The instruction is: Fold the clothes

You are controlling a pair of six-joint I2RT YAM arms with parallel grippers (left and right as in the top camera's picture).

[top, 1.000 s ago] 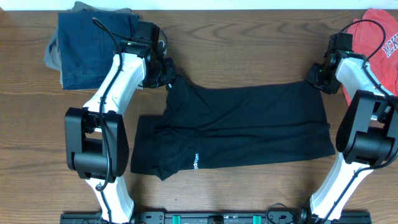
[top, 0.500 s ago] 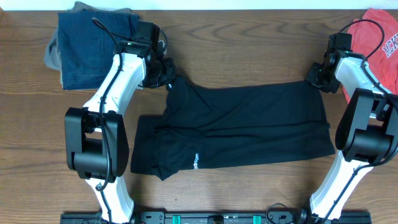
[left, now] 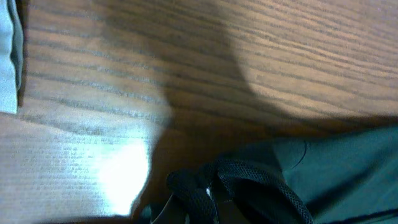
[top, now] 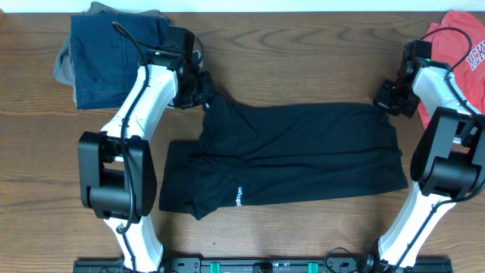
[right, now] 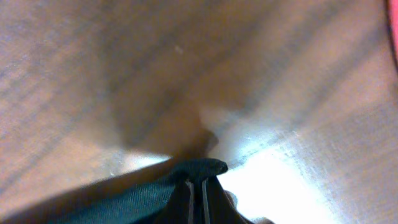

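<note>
Right hand has closed on the clothes, arm outstretched; left hand likewise.

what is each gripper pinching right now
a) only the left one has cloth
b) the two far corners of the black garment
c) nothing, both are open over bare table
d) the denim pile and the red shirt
B: the left gripper and the right gripper are each shut on a far corner of the black garment; the right wrist view shows cloth pinched between the fingers.
</note>
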